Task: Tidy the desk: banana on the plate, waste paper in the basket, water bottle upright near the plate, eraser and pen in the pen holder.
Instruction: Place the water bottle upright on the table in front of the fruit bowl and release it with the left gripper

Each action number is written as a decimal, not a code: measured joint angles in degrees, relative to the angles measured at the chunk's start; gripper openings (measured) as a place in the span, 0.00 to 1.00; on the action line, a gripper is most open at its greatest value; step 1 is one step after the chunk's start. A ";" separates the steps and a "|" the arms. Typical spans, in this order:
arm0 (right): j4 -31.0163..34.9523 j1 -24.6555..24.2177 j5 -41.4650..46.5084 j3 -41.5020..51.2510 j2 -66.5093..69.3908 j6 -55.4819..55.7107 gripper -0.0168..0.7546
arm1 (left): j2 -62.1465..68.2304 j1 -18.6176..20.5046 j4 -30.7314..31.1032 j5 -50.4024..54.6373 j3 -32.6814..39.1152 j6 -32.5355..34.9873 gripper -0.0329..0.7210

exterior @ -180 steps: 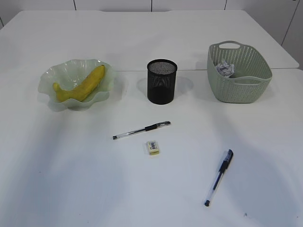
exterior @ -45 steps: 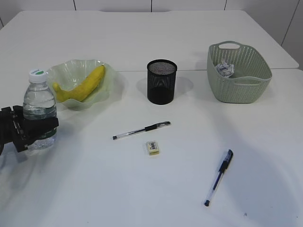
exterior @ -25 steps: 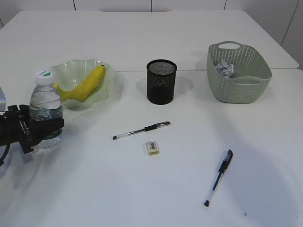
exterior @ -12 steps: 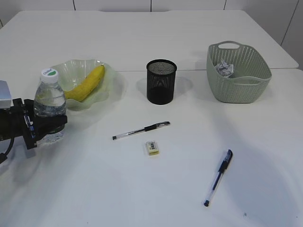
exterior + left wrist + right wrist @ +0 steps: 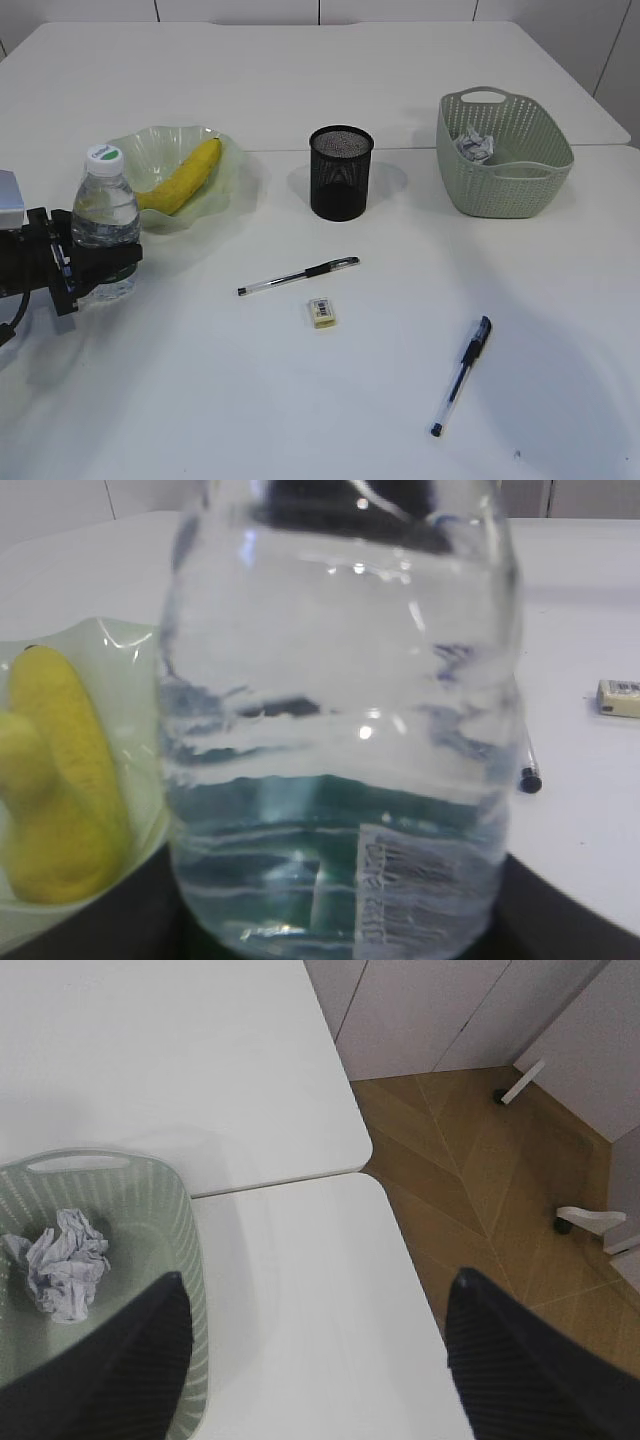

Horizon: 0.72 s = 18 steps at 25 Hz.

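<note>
Two jobs look finished from where I sit — the banana (image 5: 182,178) lies on the plate (image 5: 232,165) and the crumpled paper (image 5: 475,146) sits in the basket (image 5: 520,180). My left gripper (image 5: 100,268) has its fingers clamped around the lower body of the water bottle (image 5: 104,215), which stands upright just beside the plate's near edge; I cannot tell whether its base is touching the table (image 5: 300,400). My right gripper (image 5: 310,1360) hangs with its fingers wide apart and nothing between them, above the table edge beside the basket.

My worry is the release. If I let go while the base is off the surface or slightly tilted, the bottle could topple onto the plate and knock the banana. Pulling the fingers back sideways could also drag it over.

Still loose on the table: a clear pen (image 5: 298,276), the eraser (image 5: 322,312) just below it, and a dark blue pen (image 5: 462,374) well apart to the right — all short of the pen holder (image 5: 341,172).
</note>
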 joint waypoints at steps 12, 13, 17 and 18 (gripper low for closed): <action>0.00 0.00 -0.22 0.00 0.00 0.00 0.78 | 0.00 -0.56 0.00 0.00 -0.09 0.13 0.55; 0.00 0.00 -0.22 0.00 0.00 0.00 0.78 | 0.00 -0.56 0.00 0.00 -0.09 0.13 0.55; 0.00 0.00 -0.22 0.00 0.00 0.00 0.78 | 0.00 -0.56 0.00 0.00 -0.09 0.13 0.55; 0.00 0.00 -0.22 0.00 0.00 0.00 0.78 | 0.00 -0.56 0.00 0.00 -0.09 0.13 0.55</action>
